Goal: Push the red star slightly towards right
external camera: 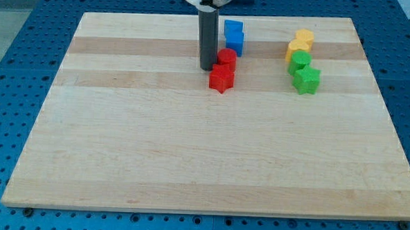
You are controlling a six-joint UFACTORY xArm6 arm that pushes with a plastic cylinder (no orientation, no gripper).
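Observation:
The red star (221,79) lies on the wooden board (189,149) at upper centre. A red round block (227,59) touches it just above. My tip (207,67) stands just left of the red round block and up-left of the red star, close to both; contact cannot be told.
Two blue blocks (234,34) sit above and right of the red pair. On the view's right stand a yellow block (305,39), a second yellow block (297,50), a green round block (301,61) and a green star (306,79), clustered together.

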